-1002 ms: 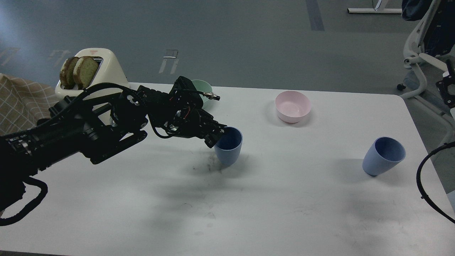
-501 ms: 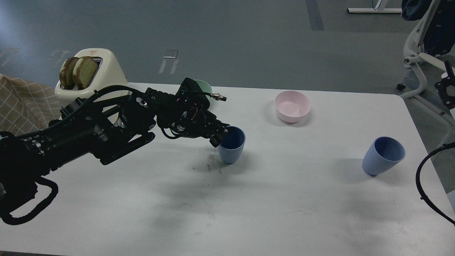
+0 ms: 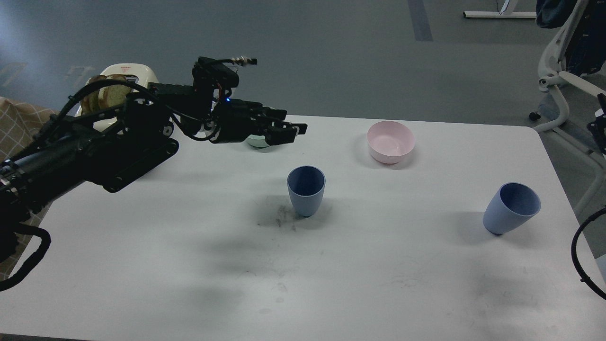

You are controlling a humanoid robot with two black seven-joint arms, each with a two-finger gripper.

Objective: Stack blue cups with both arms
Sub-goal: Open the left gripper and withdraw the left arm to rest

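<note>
Left gripper [image 3: 289, 130] in the upper middle of the frame, fingers [image 3: 297, 127] dark and overlapping, grasping nothing; cannot tell whether clenched or released. It hangs above the counter [image 3: 189, 265], in front of the mint-green bowl [image 3: 258, 141]. Nearer blue cup [image 3: 306, 190] stands upright at frame center, apart from the fingers. Second blue cup [image 3: 511, 208] at right, well apart. Pink bowl [image 3: 391, 141] upper right of center. Toaster [image 3: 127, 72] upper left. Right gripper out of frame.

blue cups [image 3: 306, 189], pink bowl [image 3: 391, 142], checked beige cloth [image 3: 14, 128]
</note>
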